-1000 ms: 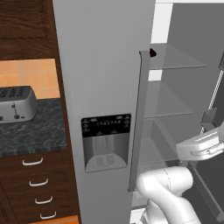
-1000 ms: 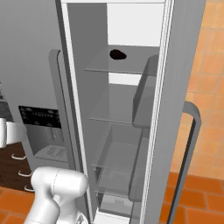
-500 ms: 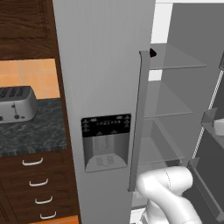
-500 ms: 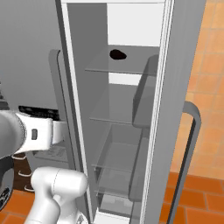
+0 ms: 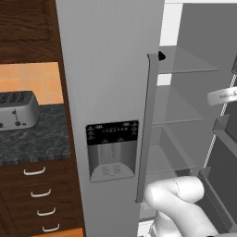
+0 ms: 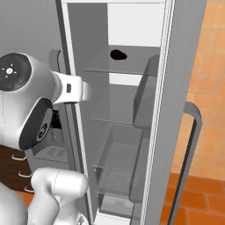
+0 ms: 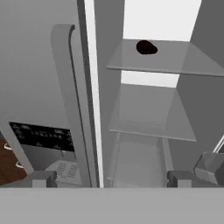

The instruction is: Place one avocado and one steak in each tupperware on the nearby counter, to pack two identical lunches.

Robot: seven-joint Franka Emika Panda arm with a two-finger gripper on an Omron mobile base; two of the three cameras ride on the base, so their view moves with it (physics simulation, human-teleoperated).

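A dark rounded item (image 7: pixel 146 47), too small to identify, lies at the back of the top glass shelf (image 7: pixel 166 59) inside the open fridge (image 6: pixel 132 132). The hand (image 7: pixel 111 178) faces it from outside, fingers spread wide and empty. To the left, the dark surface (image 5: pixel 32 139) carries a silver toaster (image 5: pixel 17 109).

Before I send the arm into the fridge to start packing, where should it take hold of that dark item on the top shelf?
Grip the dark item across its rounded middle, coming from the open front, slightly above; it lies alone on the glass top shelf.
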